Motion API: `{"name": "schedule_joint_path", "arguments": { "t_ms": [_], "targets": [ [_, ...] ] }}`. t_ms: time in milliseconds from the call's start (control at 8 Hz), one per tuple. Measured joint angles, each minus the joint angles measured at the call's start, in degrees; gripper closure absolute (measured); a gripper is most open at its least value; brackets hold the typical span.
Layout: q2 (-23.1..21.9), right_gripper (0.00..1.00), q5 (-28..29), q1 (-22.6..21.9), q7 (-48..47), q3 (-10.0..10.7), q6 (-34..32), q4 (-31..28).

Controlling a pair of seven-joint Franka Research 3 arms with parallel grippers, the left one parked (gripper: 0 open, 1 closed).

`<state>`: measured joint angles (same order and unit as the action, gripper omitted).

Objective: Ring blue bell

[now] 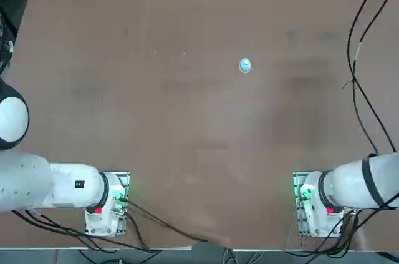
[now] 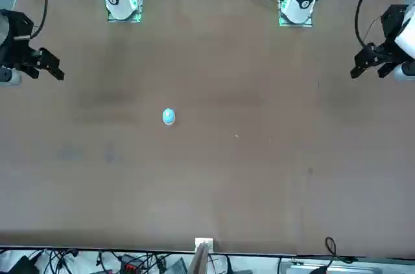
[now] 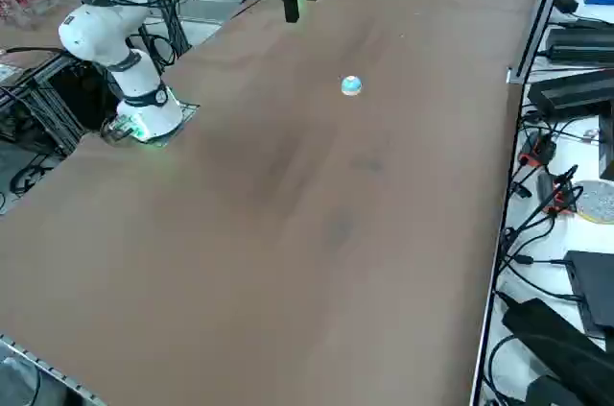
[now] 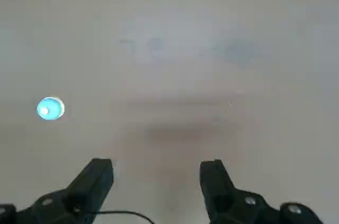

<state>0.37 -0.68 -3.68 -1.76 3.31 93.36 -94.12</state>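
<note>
The table (image 1: 168, 114) takes up most of my workspace, a broad brown top. My right arm (image 1: 352, 183) reaches out from its base at the near right, with black cables (image 1: 373, 107) looping down on that side. If I swing across too quickly, I judge that slack could snag or drag on the arm and spoil my line.

The right gripper (image 4: 157, 173) is over at the right of the scene, raised above the table and well apart from the bell. Its jaws are wide open with nothing between them. A thin dark cable (image 4: 127, 212) shows close by one finger, so I'd want to be sure it can't get pinched when I close up.

The smallest thing here is my target, the blue bell (image 1: 245, 65): a little light-blue dome with a whitish top, sitting on the table a bit right of the middle, toward the far side. Nothing touches it.

I reckon the job is at its start, with the approach to make. The bell looks easy to miss: set off to one side of the jaws' centreline, it could be clipped by a fingertip and skid away if I come down without lining up first. Spread jaws might straddle its top without pressing it, while dropping too hard could tip the dome or jam a finger against the table.
</note>
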Motion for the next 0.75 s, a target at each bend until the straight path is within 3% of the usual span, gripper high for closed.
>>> {"name": "schedule_joint_path", "arguments": {
  "t_ms": [750],
  "targets": [
    [0.48, 0.0, 0.0, -0.07, 0.14, -0.1, -1.7, 1.96]
  ]
}}
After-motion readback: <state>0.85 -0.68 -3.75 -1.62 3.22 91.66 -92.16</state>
